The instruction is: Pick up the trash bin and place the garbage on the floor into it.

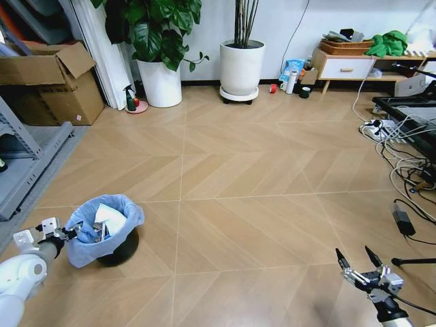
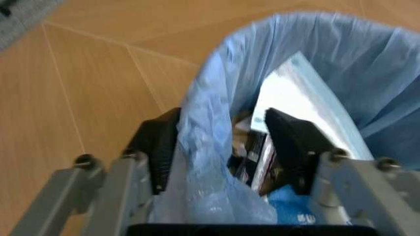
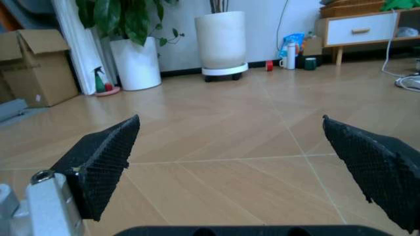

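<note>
My left hand [image 1: 70, 232] lets go of the trash bin [image 1: 109, 231] rim.
Its fingers [image 2: 161, 147] loosely straddle the blue bag edge; the bin sits on the floor just right of it. My right hand [image 1: 359, 262] hangs open, far off.

even, bright indoor light is filling the room, casting only a soft shadow under the trash bin [image 1: 109, 231]. the left wrist view is showing close blur on the blue liner, with white glare inside. the right end effector [image 3: 244, 162] fingers [image 3: 105, 162] are looking slightly soft up close.
</note>
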You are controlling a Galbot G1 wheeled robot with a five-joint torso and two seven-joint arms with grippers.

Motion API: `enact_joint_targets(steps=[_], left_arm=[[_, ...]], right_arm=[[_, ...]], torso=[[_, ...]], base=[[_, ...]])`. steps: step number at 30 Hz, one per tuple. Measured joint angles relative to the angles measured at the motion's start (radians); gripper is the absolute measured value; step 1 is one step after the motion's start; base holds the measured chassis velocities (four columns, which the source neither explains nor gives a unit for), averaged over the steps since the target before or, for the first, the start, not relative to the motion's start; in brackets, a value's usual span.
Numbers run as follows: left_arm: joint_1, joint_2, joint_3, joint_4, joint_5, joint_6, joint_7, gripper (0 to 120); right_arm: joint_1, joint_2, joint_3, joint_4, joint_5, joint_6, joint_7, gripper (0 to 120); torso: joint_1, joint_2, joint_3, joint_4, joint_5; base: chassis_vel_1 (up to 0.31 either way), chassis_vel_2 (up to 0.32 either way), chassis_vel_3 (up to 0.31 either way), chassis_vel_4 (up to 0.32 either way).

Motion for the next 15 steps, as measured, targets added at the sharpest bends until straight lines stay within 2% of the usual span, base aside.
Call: enact_joint_targets(steps=[5, 6, 9, 11, 13, 15], left_arm=[[0.066, 0.004, -0.086, -0.082, 0.02, -0.032, -0.031, 72], [0.066, 0.004, -0.086, -0.082, 0.02, -0.032, -0.031, 72], [0.122, 0.001, -0.135, -0.164, 0.031, -0.046, -0.058, 86], [0.129, -0.001, -0.14, -0.176, 0.034, -0.047, -0.061, 88], [0.153, -0.011, -0.16, -0.225, 0.039, -0.05, -0.069, 98], [0.161, -0.016, -0.165, -0.243, 0.04, -0.05, -0.072, 99]], right_arm=[[-0.005, -0.004, -0.014, 0.025, -0.009, -0.001, 0.048, 100], [-0.005, -0.004, -0.014, 0.025, -0.009, -0.001, 0.048, 100], [-0.006, -0.01, -0.016, 0.037, -0.024, 0.005, 0.066, 100], [-0.006, -0.011, -0.016, 0.038, -0.026, 0.007, 0.067, 100], [-0.007, -0.015, -0.015, 0.043, -0.027, 0.013, 0.069, 100], [-0.008, -0.016, -0.014, 0.045, -0.027, 0.016, 0.069, 100]], torso=[[0.0, 0.0, 0.0, 0.0002, 0.0008], [0.0, 0.0, 0.0, 0.0002, 0.0008], [0.0, 0.0, 0.0, 0.0003, 0.0006], [0.0, 0.0, 0.0, 0.0003, 0.0007], [0.0, 0.0, 0.0, 0.0002, 0.0006], [0.0, 0.0, 0.0, 0.0002, 0.0004]], base=[[0.0, 0.0, 0.0, 0.0], [0.0, 0.0, 0.0, 0.0], [0.0, 0.0, 0.0, 0.0], [0.0, 0.0, 0.0, 0.0], [0.0, 0.0, 0.0, 0.0], [0.0, 0.0, 0.0, 0.0]])
